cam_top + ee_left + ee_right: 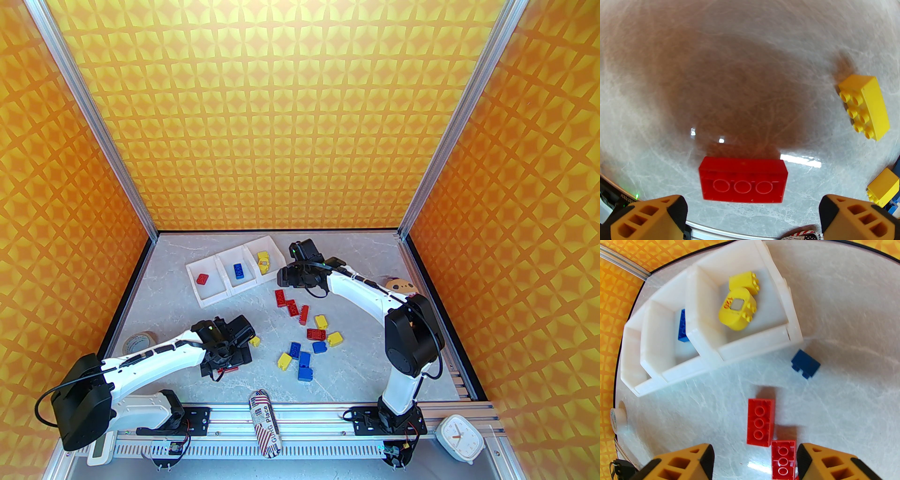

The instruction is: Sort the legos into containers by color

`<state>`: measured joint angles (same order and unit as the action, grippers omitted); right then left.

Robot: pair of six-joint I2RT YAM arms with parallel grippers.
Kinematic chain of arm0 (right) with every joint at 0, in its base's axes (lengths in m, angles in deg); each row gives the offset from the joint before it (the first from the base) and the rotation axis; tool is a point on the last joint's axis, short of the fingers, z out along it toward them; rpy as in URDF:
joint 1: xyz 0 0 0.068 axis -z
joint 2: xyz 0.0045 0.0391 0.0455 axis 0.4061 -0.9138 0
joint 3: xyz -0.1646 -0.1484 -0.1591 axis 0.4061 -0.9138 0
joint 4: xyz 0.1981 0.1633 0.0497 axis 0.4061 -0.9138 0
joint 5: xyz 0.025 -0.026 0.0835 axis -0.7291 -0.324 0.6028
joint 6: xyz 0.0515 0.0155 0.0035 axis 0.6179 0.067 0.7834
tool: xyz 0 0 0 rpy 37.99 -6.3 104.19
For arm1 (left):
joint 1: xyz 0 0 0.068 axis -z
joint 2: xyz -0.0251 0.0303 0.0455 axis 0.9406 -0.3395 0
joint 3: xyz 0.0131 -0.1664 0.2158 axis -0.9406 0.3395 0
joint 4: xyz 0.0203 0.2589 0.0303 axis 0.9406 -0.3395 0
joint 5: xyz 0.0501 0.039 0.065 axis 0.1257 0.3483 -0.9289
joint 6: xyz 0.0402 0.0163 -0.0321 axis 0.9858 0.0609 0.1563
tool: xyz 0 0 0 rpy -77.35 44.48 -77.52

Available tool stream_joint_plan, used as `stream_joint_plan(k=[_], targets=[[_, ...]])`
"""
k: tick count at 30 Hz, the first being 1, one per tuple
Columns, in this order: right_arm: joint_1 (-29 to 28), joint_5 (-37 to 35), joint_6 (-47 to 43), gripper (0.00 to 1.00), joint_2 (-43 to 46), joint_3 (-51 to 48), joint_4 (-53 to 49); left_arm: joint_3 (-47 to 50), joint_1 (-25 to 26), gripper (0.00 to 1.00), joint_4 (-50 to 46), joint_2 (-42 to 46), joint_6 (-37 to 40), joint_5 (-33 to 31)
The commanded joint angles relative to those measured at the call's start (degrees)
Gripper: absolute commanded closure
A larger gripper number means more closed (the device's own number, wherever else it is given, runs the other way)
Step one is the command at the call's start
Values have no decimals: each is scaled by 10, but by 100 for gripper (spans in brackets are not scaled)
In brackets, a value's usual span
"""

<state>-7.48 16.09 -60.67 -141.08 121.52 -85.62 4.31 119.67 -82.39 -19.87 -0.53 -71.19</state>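
The containers (208, 297) are three joined white bins at the back left; a red lego (203, 279) lies in the left one, a blue one (239, 271) in the middle, and yellow ones (738, 308) in the right one. My left gripper (752, 218) hangs open just above an upturned red lego (743, 179), with a yellow lego (864, 106) off to the right. My right gripper (754, 460) is open beside the tray (750, 345), over two red legos (761, 421) and near a blue lego (805, 363). Several more loose legos (304, 358) lie mid-table.
A clear tape roll (136, 342) sits at the left edge behind my left arm. An orange plush monster (398, 284) lies behind my right arm. A printed pouch (265, 422) and a white clock (461, 438) rest on the front rail.
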Motion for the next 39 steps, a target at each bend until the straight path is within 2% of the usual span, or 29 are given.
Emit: stream_joint_plan(k=[1,12,17,25,32,39], targets=[[-1,-1,1,37,21,-5,8,17,0,2,21,-14,20,27],[-1,-11,1,38,28,-16,5,33,-6,5,48,-56,16,33],[-1,-18,-3,38,33,-17,0,42,-7,11,52,-56,19,33],[-1,-22,-3,38,34,-19,0,46,-18,28,54,-54,36,33],[-1,-26,-7,39,35,-21,-7,36,-31,50,63,-52,63,33],[-1,-32,-11,39,47,-19,-16,-41,-77,52,5,-48,117,28]])
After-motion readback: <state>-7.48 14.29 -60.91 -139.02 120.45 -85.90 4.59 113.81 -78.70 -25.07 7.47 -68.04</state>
